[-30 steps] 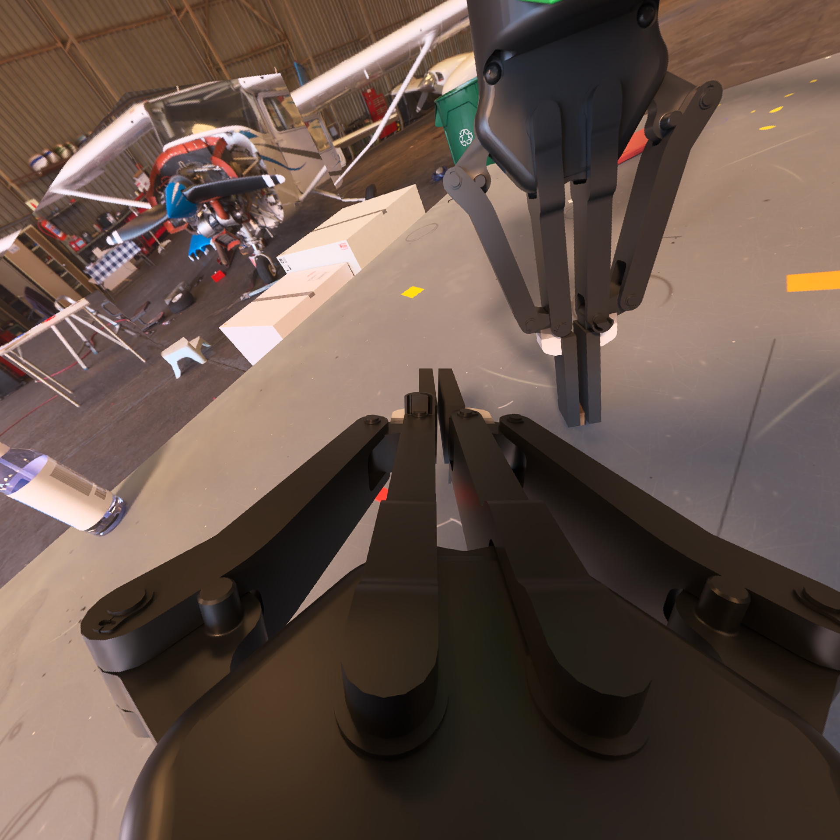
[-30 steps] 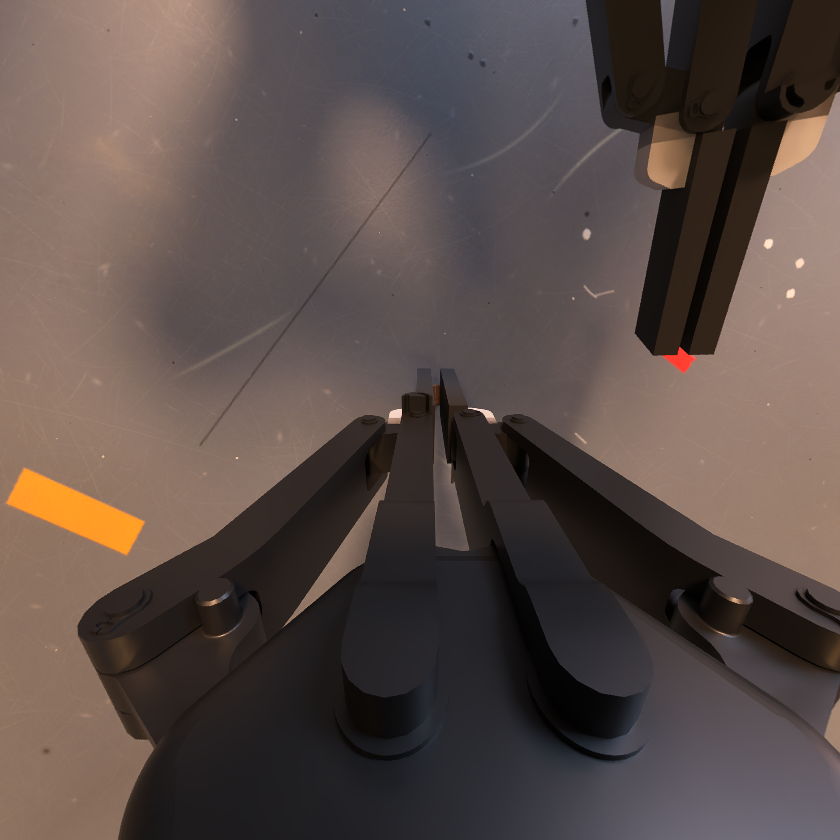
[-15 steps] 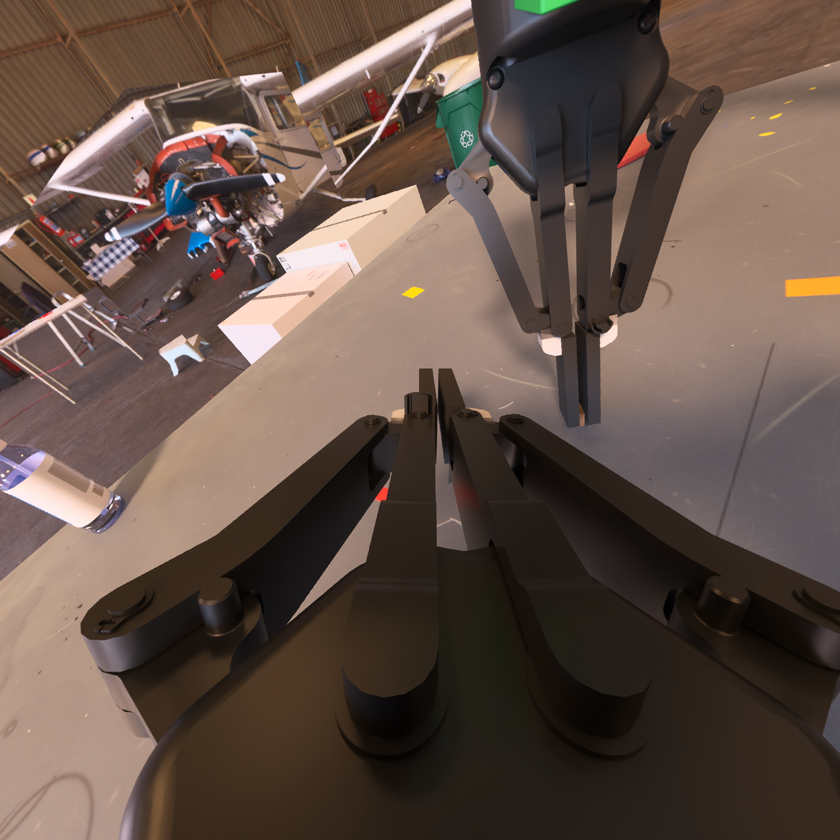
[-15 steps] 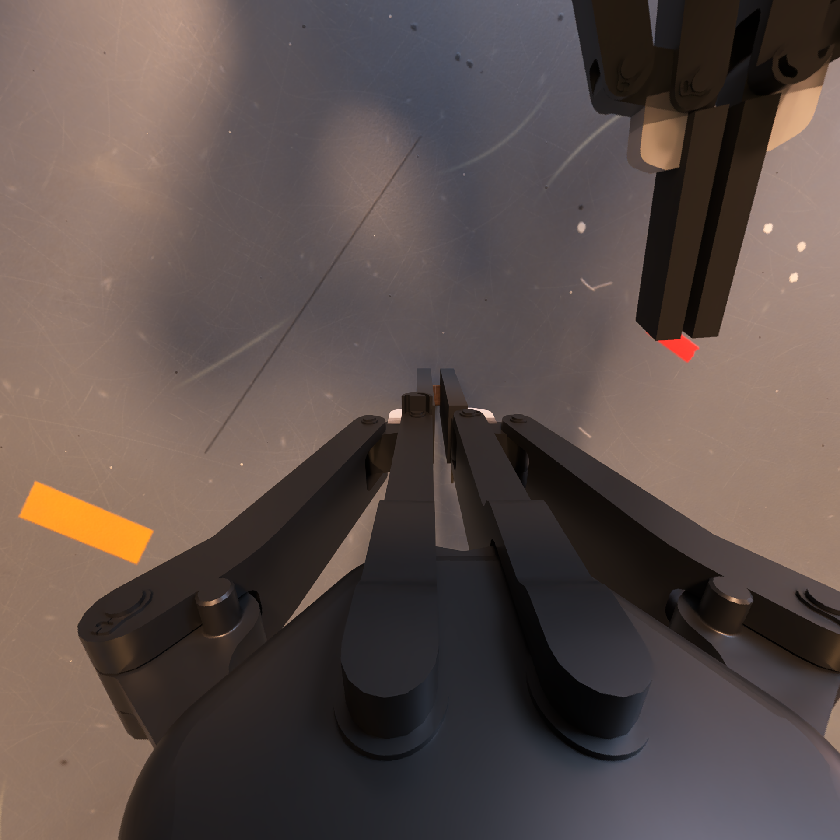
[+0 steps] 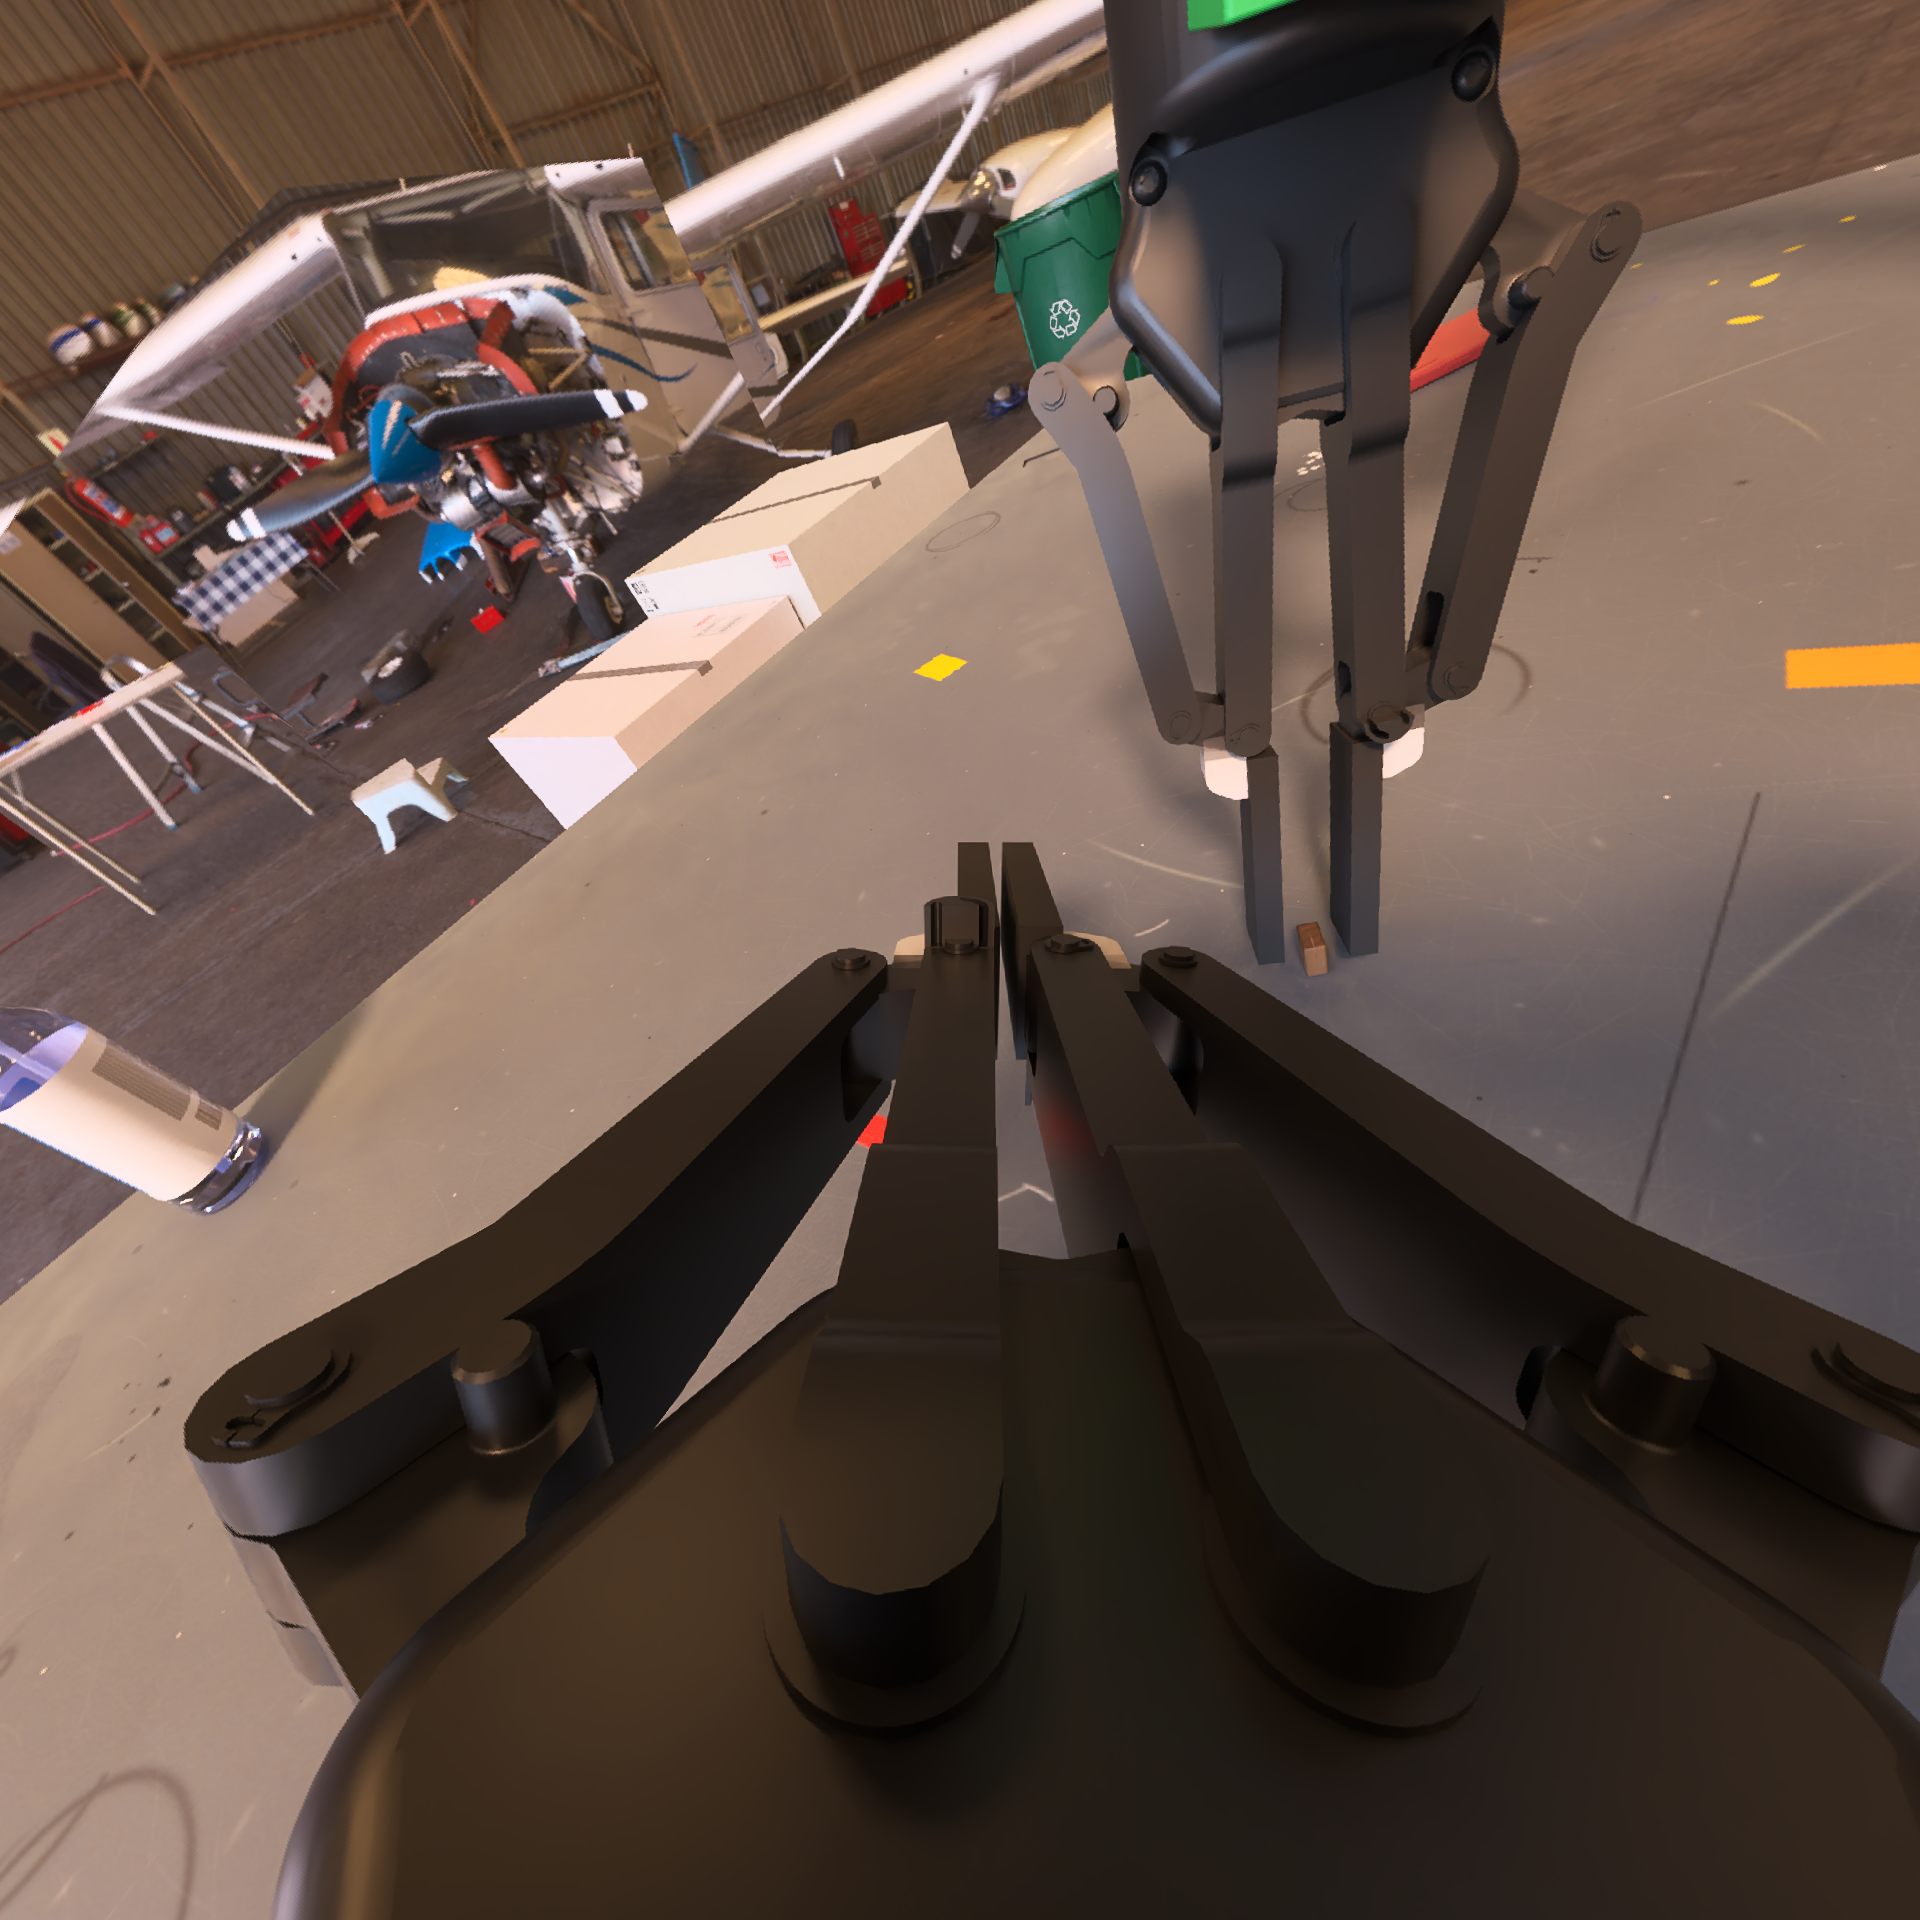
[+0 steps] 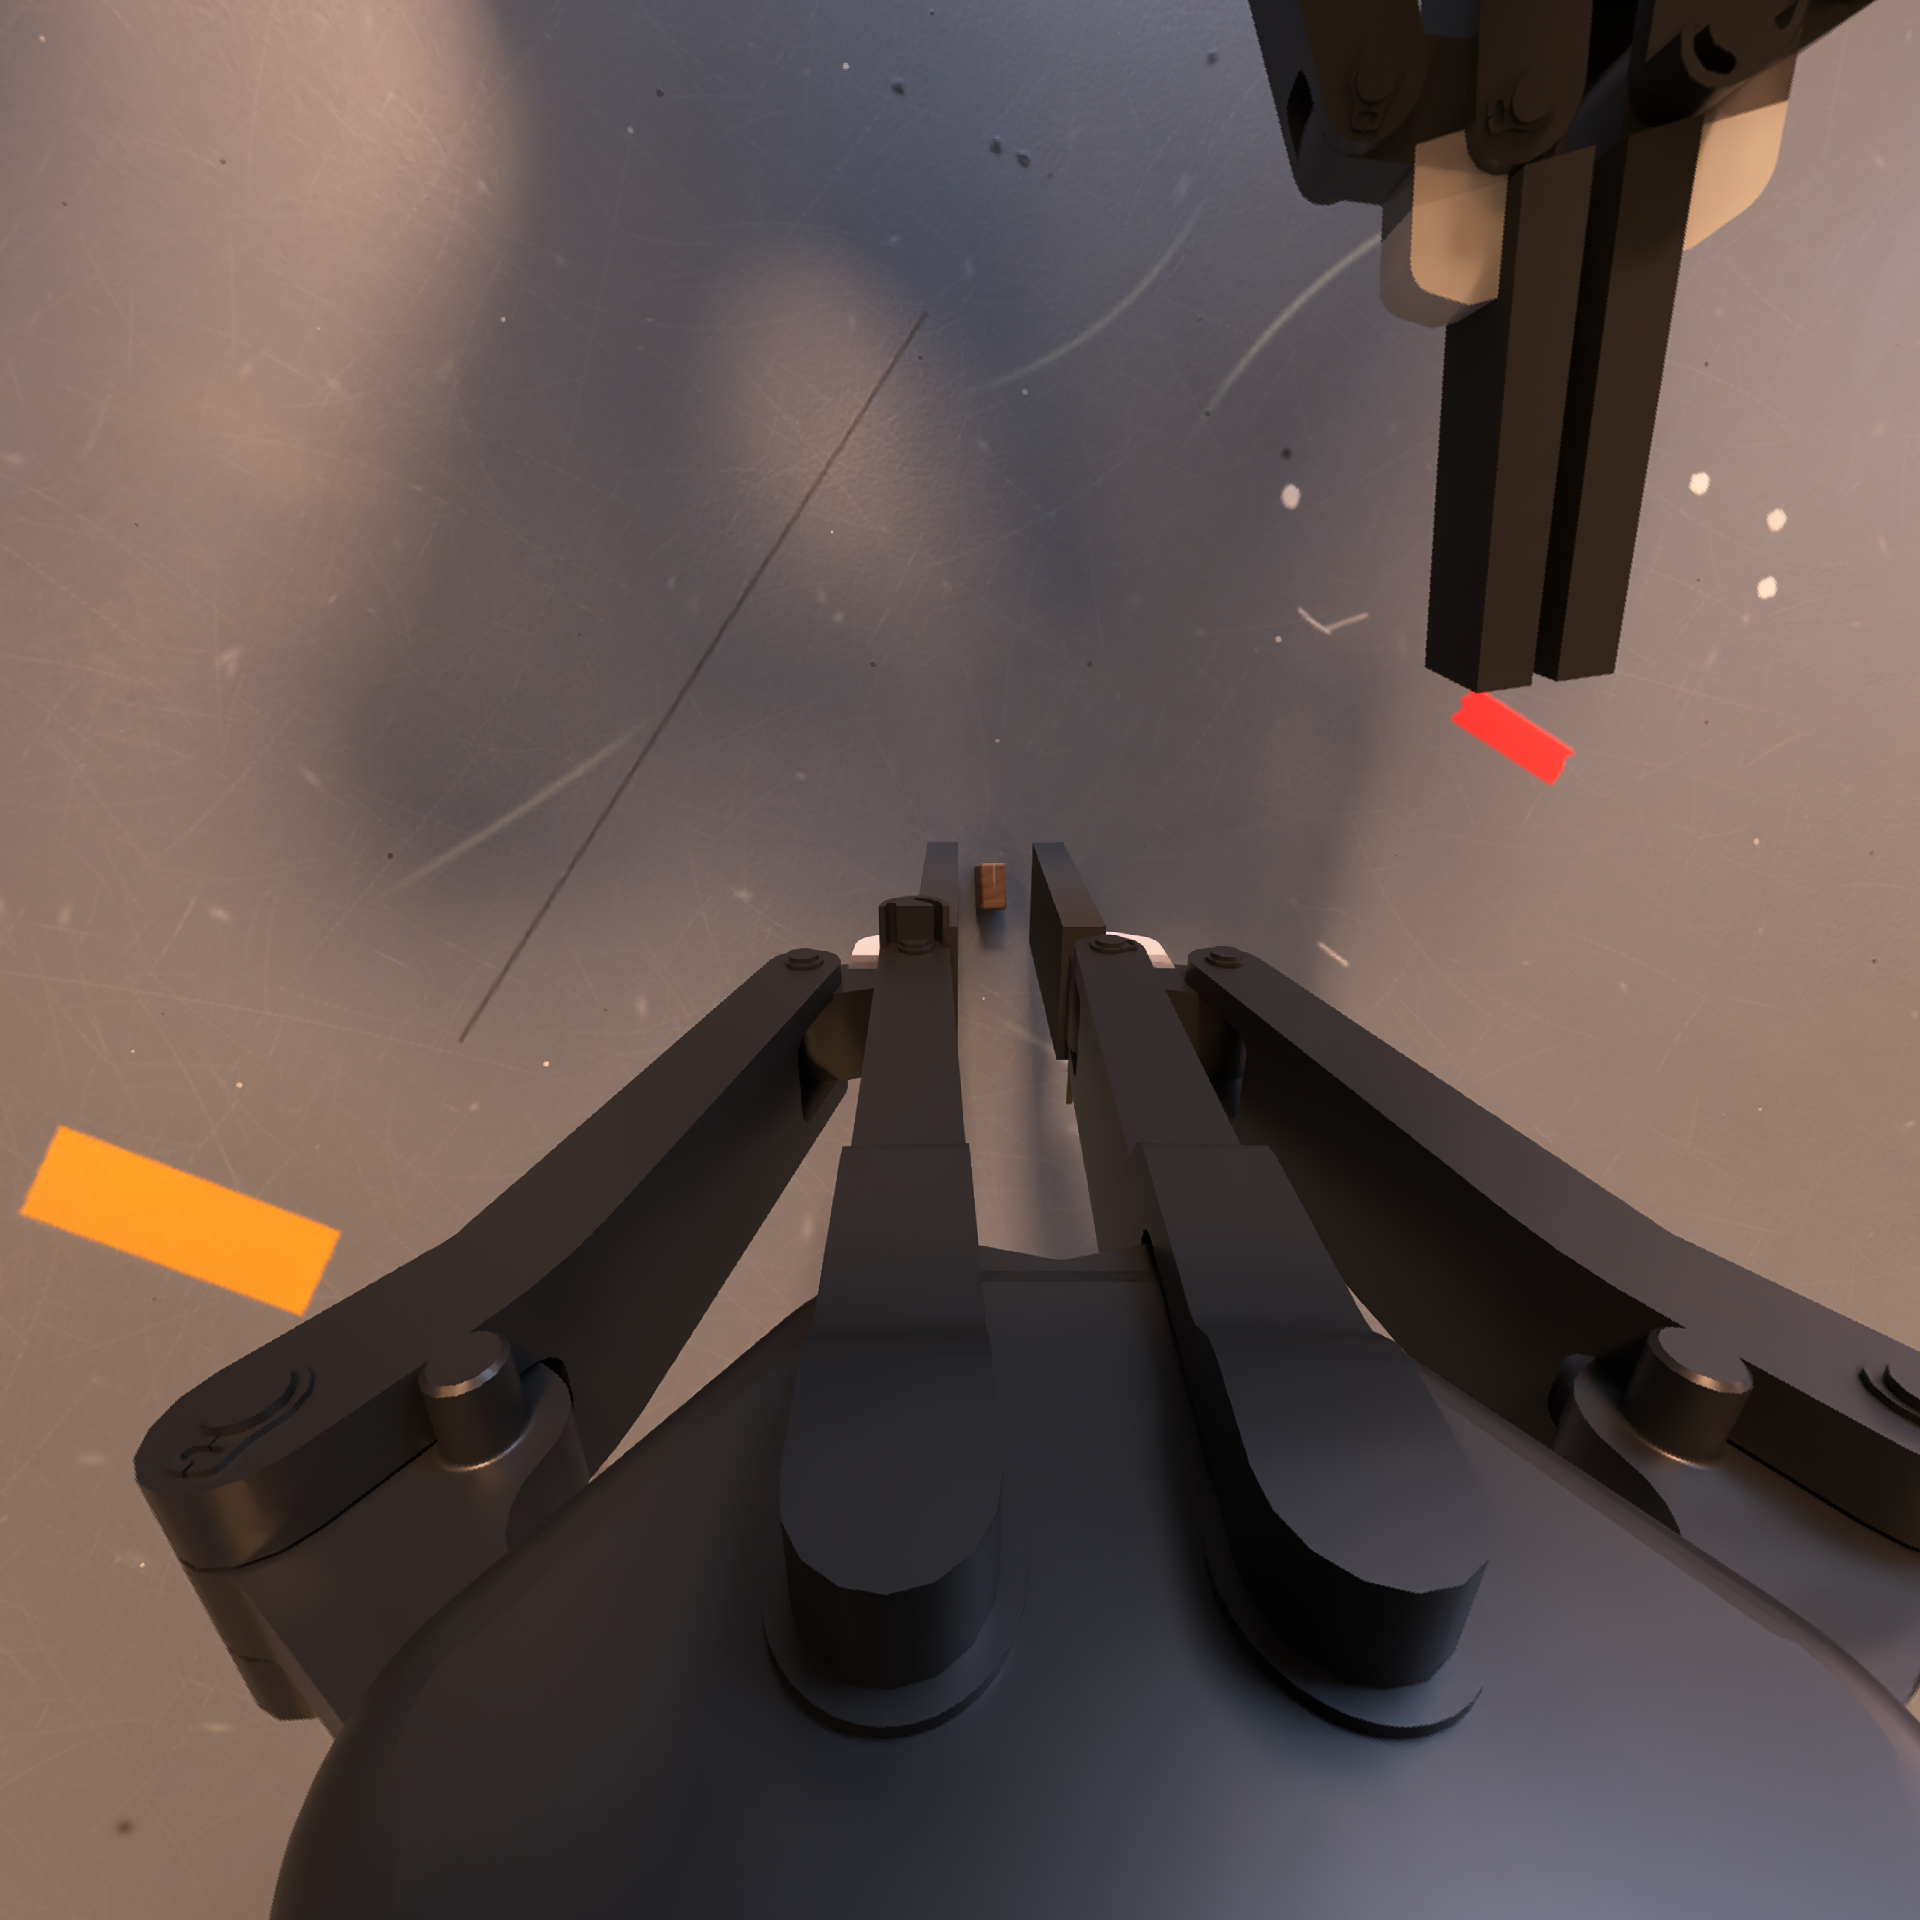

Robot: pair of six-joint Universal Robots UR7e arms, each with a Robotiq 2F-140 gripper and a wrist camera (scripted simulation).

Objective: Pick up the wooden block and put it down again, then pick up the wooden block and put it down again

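A small wooden block [image 5: 1312,948] stands on the grey table [image 5: 727,935], between the fingertips of my right gripper [image 5: 1314,940]. In the right wrist view the block [image 6: 991,886] sits apart from both fingers of the right gripper [image 6: 995,868], which is open by a narrow gap. My left gripper [image 5: 995,868] is shut and empty, hovering above the table to the left of the block; it also shows in the right wrist view [image 6: 1522,675] at the upper right, fingers together.
An orange tape mark [image 6: 179,1221] and a red tape mark [image 6: 1512,736] lie on the table, with a yellow mark [image 5: 939,667] farther off. A bottle [image 5: 114,1117] stands at the table's left edge. Cardboard boxes [image 5: 665,696] and a green bin [image 5: 1060,281] stand beyond the edge.
My right gripper was shut on the block and has now opened, leaving the block standing on the table between its fingers. The left gripper has stayed shut and nearly still.
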